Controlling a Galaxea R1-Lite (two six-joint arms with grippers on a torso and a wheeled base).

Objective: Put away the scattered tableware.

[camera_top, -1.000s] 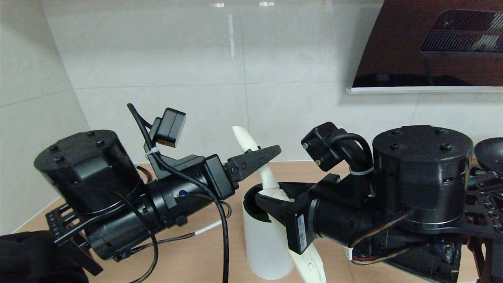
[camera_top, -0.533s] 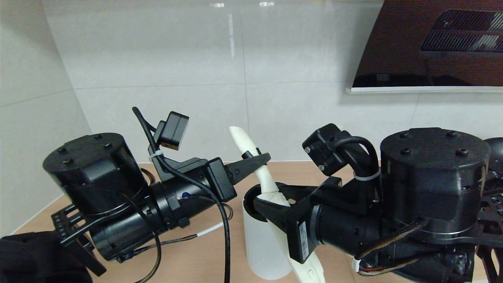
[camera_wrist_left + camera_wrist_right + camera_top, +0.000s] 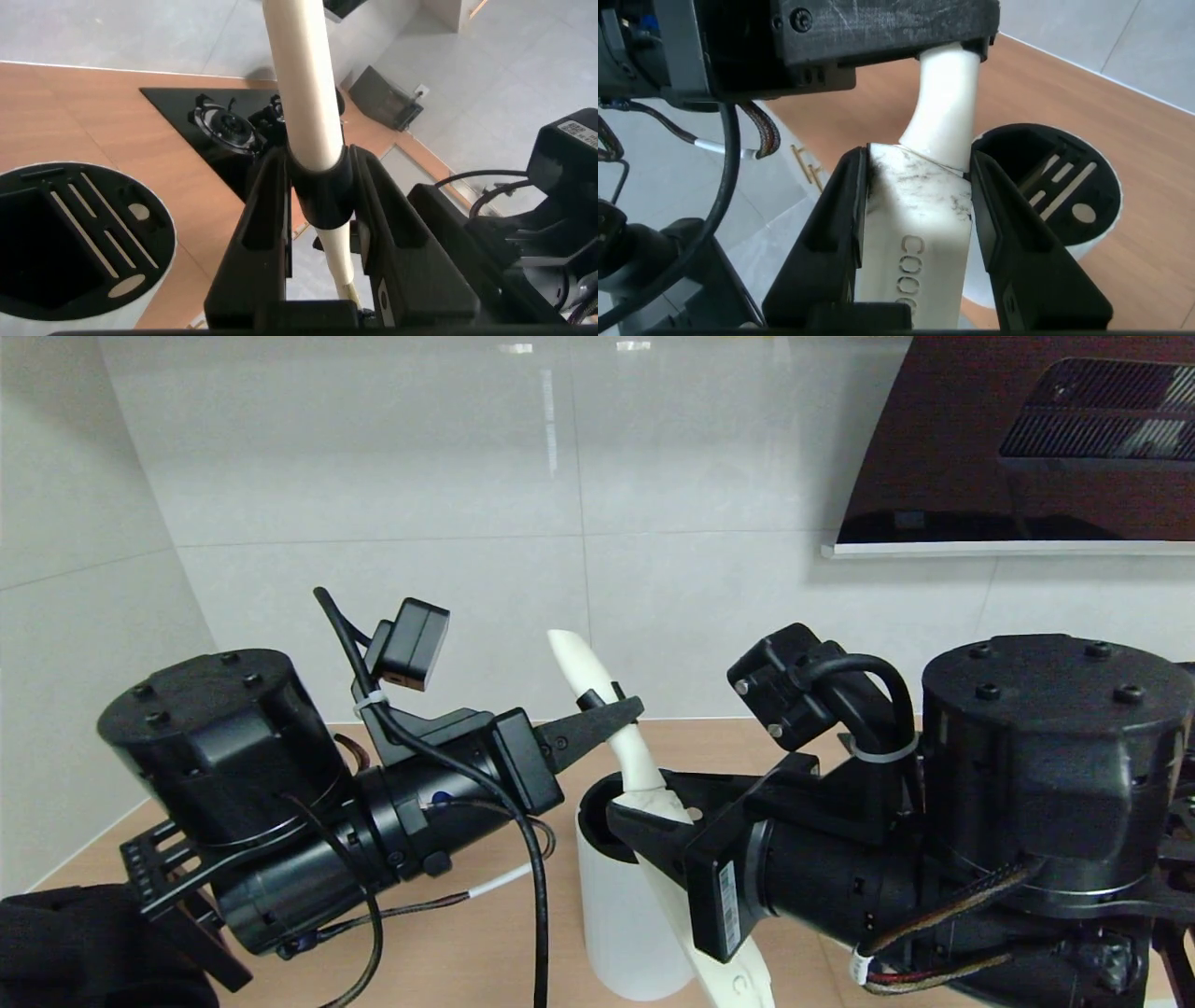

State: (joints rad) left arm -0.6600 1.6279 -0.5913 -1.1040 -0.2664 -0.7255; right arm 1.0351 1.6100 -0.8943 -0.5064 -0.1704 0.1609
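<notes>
Behind the work, a white tiled wall (image 3: 373, 476) closes off the back of the wooden desk (image 3: 448, 961), and a second wall boxes in its left side, so the far left is a closed corner. A dark hood (image 3: 1027, 448) hangs high on the right. Bare wood lies open left of the white holder (image 3: 621, 933), which stands upright near the middle of the desk; its black slotted top faces up. From the left wrist we see a black stove (image 3: 224, 131) set into the desk beyond the holder (image 3: 84, 243), and past it the desk's edge with the floor below.

We have a white spatula (image 3: 576, 658) held off the desk, tilted, narrow end up and leaning left, broad end low toward us. It crosses in front of the holder's rim; we cannot tell whether it touches. Our left claw (image 3: 607, 714) is clamped on the round handle, its fingers (image 3: 271, 215) pressed to both sides. Our right claw (image 3: 653, 803) is clamped lower down on the wider, scuffed part, just beside the holder (image 3: 1046, 177), with both fingers (image 3: 836, 224) tight against the spatula's edges.
</notes>
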